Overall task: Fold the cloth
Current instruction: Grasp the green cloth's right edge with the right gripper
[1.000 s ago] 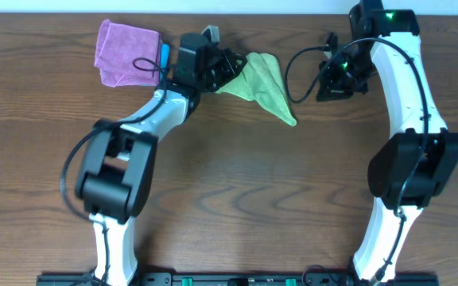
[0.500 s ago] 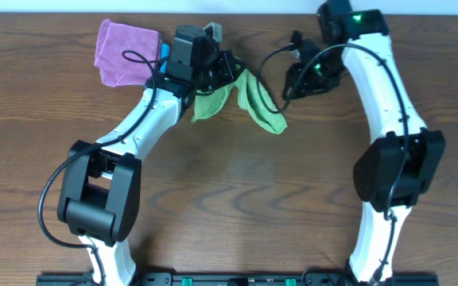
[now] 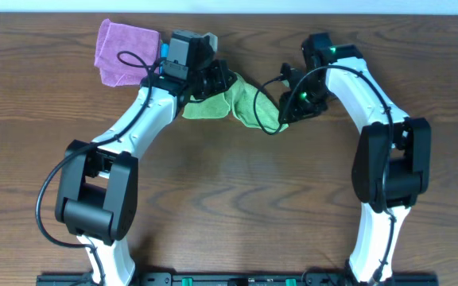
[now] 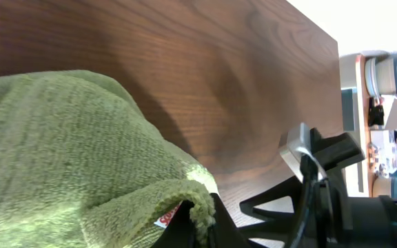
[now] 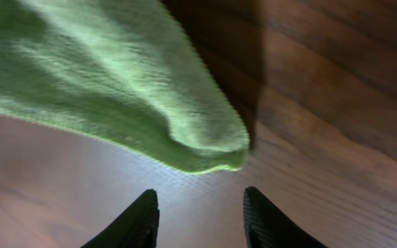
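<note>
1. The left pincer [image 3: 221,83] was clamped on a fold of the cloth [image 3: 237,107]. In the left wrist view, a rolled edge of the green pile sat pinched between its dark fingers [image 4: 209,231].
2. The right pincer [image 5: 198,219] stood open with nothing between its fingers [image 5: 131,222]. Its tips were just short of the cloth's rounded corner.
3. The cloth was bunched between the two pincers, toward the far side of the desk [image 3: 237,199]. One lobe trailed to the left arm's side and the other reached toward the right pincer.
4. A dark shadow fell on the wood beside the cloth in both wrist views.
5. A purple cloth [image 3: 122,49] lay near the far left corner, apart from the green one. A small blue thing [image 3: 165,52] showed at its edge, partly hidden by the left arm.
</note>
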`<control>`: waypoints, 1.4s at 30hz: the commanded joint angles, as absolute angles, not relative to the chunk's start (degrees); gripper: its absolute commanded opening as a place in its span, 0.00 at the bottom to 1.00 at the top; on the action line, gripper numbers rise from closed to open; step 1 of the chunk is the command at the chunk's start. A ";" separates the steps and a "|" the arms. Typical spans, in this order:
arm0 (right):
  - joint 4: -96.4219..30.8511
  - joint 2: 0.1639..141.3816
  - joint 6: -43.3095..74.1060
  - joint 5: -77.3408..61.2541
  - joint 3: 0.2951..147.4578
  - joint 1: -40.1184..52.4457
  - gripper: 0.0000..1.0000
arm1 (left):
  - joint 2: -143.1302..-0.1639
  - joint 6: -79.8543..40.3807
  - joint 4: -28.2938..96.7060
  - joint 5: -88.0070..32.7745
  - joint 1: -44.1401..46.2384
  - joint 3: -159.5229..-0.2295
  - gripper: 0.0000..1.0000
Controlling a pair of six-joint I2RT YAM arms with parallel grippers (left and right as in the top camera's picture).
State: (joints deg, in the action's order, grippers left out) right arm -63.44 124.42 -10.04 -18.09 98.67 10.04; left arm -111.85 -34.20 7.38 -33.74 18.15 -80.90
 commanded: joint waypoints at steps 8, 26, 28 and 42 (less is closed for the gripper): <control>-56.77 123.22 -7.62 -20.45 93.25 9.82 0.47 | -111.83 -32.71 7.73 -34.57 17.10 -81.73 0.06; -50.89 123.92 -3.25 -23.00 92.62 11.07 0.61 | -111.83 -32.75 9.34 -34.61 16.95 -81.73 0.06; -50.43 124.03 -3.25 -22.98 92.14 11.64 0.60 | -111.83 -32.75 9.34 -34.61 16.82 -81.73 0.06; -47.77 124.09 -2.28 -22.94 87.85 12.03 0.40 | -111.83 -32.77 9.52 -37.17 15.62 -81.73 0.06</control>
